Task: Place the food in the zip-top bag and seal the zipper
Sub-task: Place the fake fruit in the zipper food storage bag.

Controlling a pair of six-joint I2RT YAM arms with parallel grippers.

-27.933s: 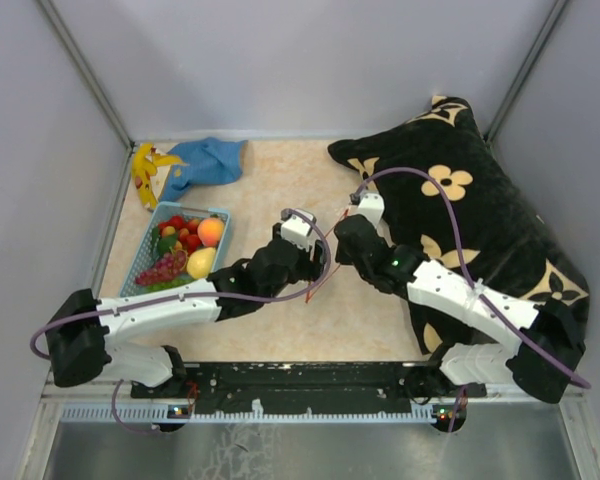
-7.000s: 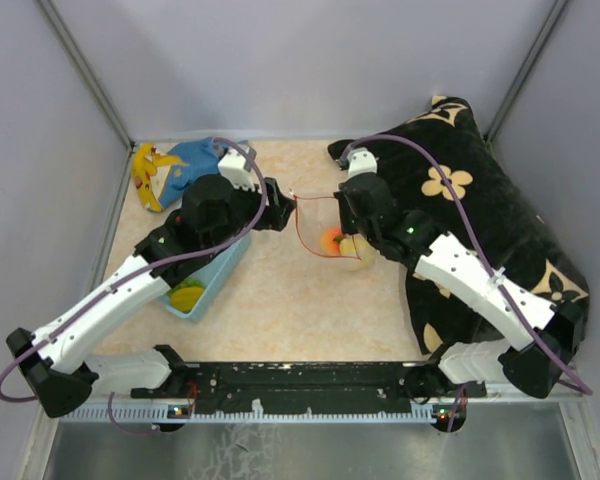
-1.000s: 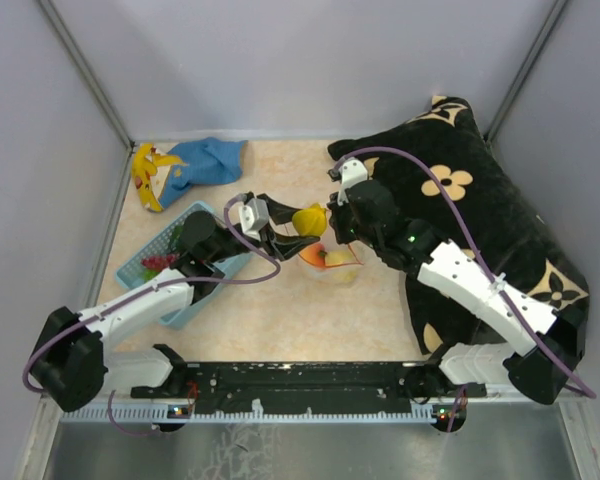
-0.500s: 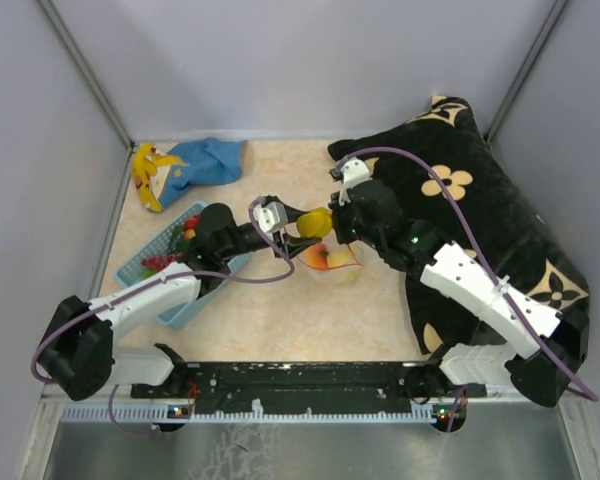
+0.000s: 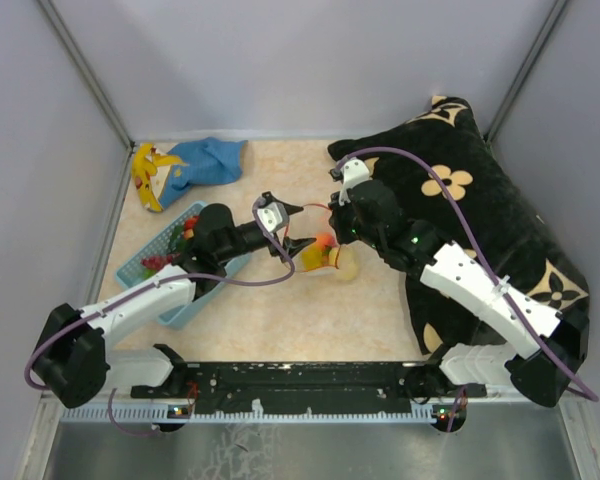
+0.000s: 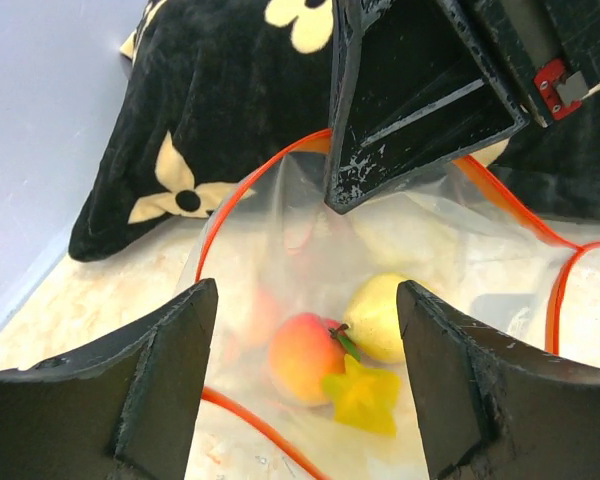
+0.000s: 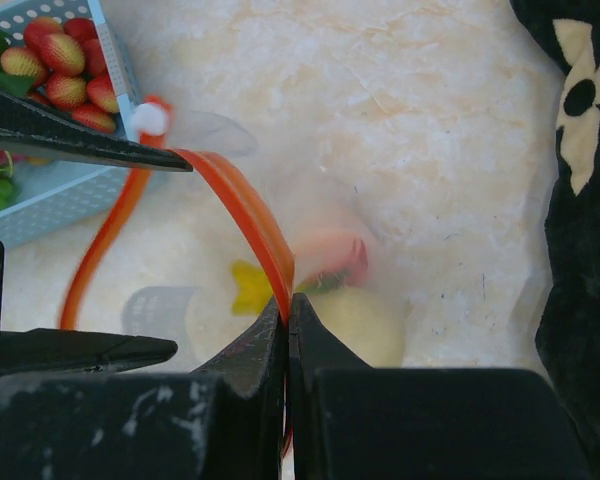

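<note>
On the surface (image 5: 280,320) the one fresh change is at the bag's mouth. A moment ago the left tool (image 5: 300,230) held the yellow star fruit there; now its fingers are spread and empty, poised on either side of the opening. The blue basket (image 7: 40,205) sits well to the left of the bag and holds strawberries (image 7: 65,65) and dark grapes (image 5: 158,263), so the loading is, by my reckoning, only partly done.

The bag (image 6: 280,230) hangs open in the middle of the surface, just in front of the right arm, and its bottom seems to rest on the surface. Inside it, the peach (image 6: 305,358) and the pear (image 6: 382,318) lie side by side, touching or nearly so, with a small yellow star-shaped piece (image 6: 365,395) just before them.

The right tool (image 7: 287,305) is pressed together on the zipper (image 7: 235,200), pinching the orange strip and keeping the mouth lifted. That grip matters: if it slips, the mouth may sag and the next fruit could catch on the rim. Sealing cannot sensibly begin until the basket's fruit is moved across.
</note>
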